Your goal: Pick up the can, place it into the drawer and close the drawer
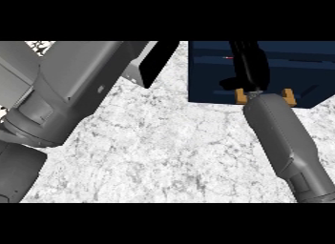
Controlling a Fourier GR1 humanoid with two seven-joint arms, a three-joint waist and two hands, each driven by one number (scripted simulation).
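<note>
One head view looks steeply down, close over the marbled counter [177, 157].

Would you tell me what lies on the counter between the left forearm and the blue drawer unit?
In the head view, a grey object with a black side stands on the marble counter between the left forearm and the blue drawer unit.

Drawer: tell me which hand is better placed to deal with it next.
Right. The right hand is stretched out over the dark blue drawer, just beyond its tan handle. The left hand is out of view. No can is visible.
</note>
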